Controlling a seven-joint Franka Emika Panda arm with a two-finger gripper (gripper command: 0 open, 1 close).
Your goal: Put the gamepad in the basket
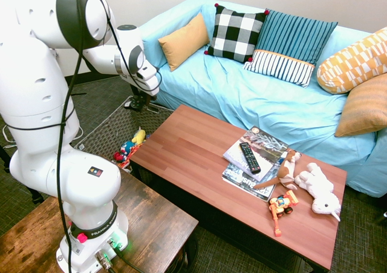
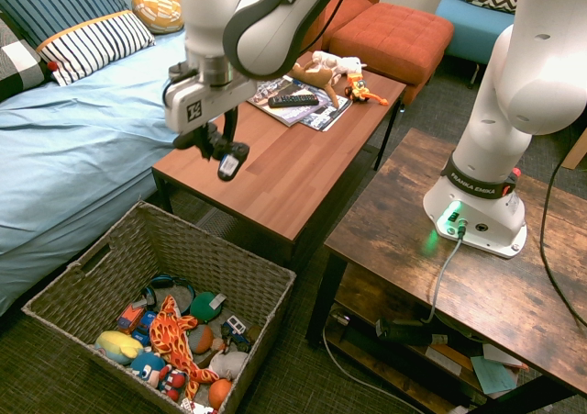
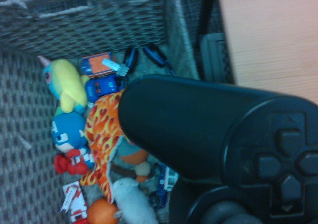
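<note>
My gripper [image 2: 216,144] hangs in the air beside the coffee table's near-left corner, above the basket's far edge, and is shut on the black gamepad [image 2: 228,162]. In the wrist view the gamepad [image 3: 223,149] fills the lower right, with one rounded horn and its d-pad showing. The basket [image 2: 262,284] is a large rectangular grey-brown woven one standing on the floor below, between sofa and table. Its wall [image 3: 89,20] and the toys inside show under the gamepad. In the first exterior view the gripper [image 1: 138,101] is small, above the basket [image 1: 103,128].
Several toys [image 2: 170,336] lie in the basket's near end. On the red-brown coffee table [image 2: 293,166] are magazines, a slim black remote [image 2: 293,100], plush animals and an orange toy. A blue sofa [image 2: 73,129] flanks the basket; a dark wooden table [image 2: 404,240] stands right.
</note>
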